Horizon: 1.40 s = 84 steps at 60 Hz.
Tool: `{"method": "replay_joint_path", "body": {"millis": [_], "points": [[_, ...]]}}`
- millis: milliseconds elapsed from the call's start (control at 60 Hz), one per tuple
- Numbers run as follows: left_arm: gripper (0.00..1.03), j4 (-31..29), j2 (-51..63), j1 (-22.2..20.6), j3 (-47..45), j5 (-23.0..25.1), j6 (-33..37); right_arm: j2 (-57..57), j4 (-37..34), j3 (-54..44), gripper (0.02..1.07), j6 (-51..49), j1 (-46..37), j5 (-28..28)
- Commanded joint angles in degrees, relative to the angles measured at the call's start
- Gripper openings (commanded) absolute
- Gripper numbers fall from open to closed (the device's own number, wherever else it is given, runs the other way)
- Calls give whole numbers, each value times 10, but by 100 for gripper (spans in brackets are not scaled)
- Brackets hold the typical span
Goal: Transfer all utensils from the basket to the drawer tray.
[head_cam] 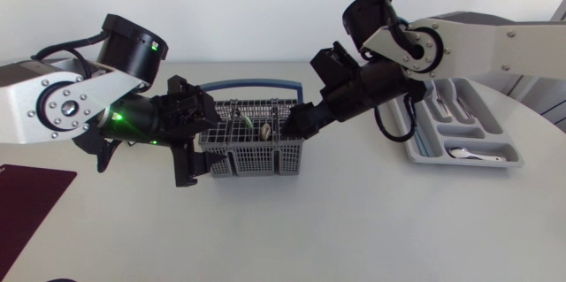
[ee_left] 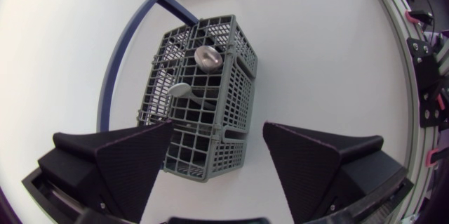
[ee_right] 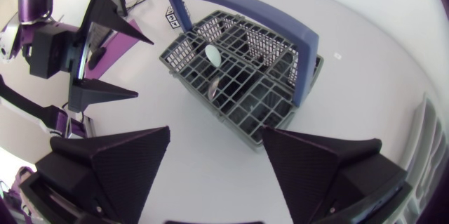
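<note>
1. Head view: the grey wire basket (head_cam: pixel 252 136) with a blue handle stands on the white table (head_cam: pixel 354 229), near mid-table, between the two grippers.
2. Two utensils stand in the basket, a round-headed one (ee_left: pixel 208 59) and a spoon (ee_left: pixel 181 90), in compartments towards its middle.
3. The drawer tray (head_cam: pixel 460 163) lies well apart from the basket, on the right arm's side. It holds cutlery (head_cam: pixel 447 101) in its far compartments and one spoon (head_cam: pixel 464 152) in its near one.
4. Left gripper (ee_left: pixel 219 126): released, fingers spread wide. It sits at the basket's left end with a corner of the basket between the fingers. Contact with the wire cannot be determined.
5. Right gripper (ee_right: pixel 217 131): released, fingers spread wide and holding nothing. It sits above the basket's right end, with the basket ahead of the fingers in the right wrist view.
6. A dark maroon mat (head_cam: pixel 26 202) lies at the table's near left corner.
</note>
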Motion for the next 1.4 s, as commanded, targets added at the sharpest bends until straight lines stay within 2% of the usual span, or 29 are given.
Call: {"method": "replay_joint_path", "body": {"millis": [0, 133, 317, 533, 767, 817, 1383], "points": [[89, 10, 8, 7, -14, 13, 11, 25, -4, 26, 89, 31, 9, -12], [89, 26, 18, 12, -19, 22, 13, 43, 2, 44, 85, 53, 23, -14], [89, 49, 40, 21, -20, 39, 16, 82, 12, 66, 60, 75, 29, -14], [89, 65, 51, 36, -23, 62, 20, 112, 27, 83, 38, 102, 47, -13], [89, 74, 58, 55, -28, 77, 31, 129, 33, 93, 37, 107, 50, -8], [89, 75, 58, 57, -29, 79, 31, 132, 34, 94, 34, 107, 50, -8], [89, 78, 61, 57, -36, 85, 30, 104, 42, 67, 34, 114, 28, -2]]}}
